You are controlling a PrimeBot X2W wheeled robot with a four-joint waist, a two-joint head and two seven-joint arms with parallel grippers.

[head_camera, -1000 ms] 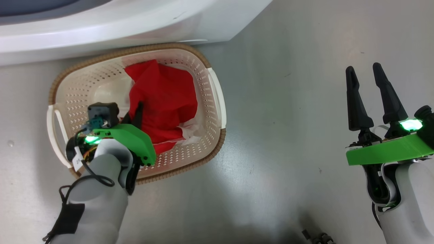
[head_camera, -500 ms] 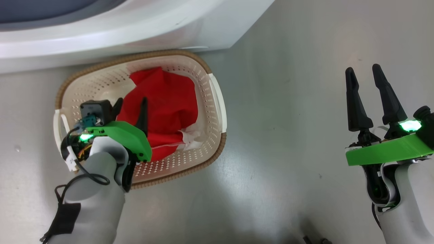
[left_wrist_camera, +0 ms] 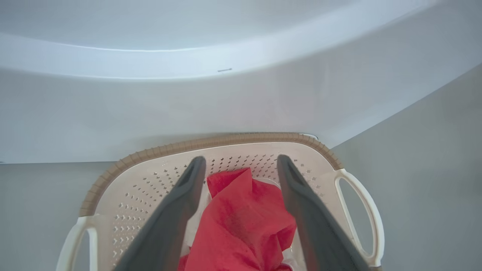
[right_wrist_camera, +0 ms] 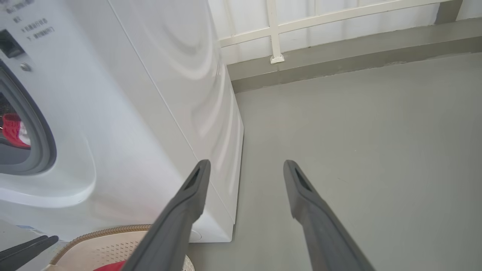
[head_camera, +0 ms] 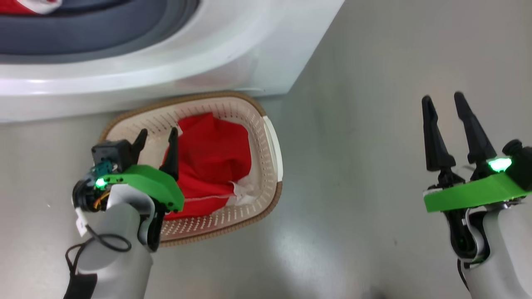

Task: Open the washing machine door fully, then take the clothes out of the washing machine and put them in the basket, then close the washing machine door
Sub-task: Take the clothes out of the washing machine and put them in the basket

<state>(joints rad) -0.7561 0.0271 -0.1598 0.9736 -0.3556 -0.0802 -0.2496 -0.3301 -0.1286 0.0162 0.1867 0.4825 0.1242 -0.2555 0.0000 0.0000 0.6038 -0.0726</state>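
Grey floor [head_camera: 353,145]; basket [head_camera: 261,145] holds red clothes [head_camera: 216,153]; washing machine [right_wrist_camera: 150,113] writing [right_wrist_camera: 35,32] unreadable.

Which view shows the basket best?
The head view: nearly the whole basket with red clothes inside, the left gripper covering its left part. The left wrist view cuts off its near side; the right wrist view catches a sliver of rim.
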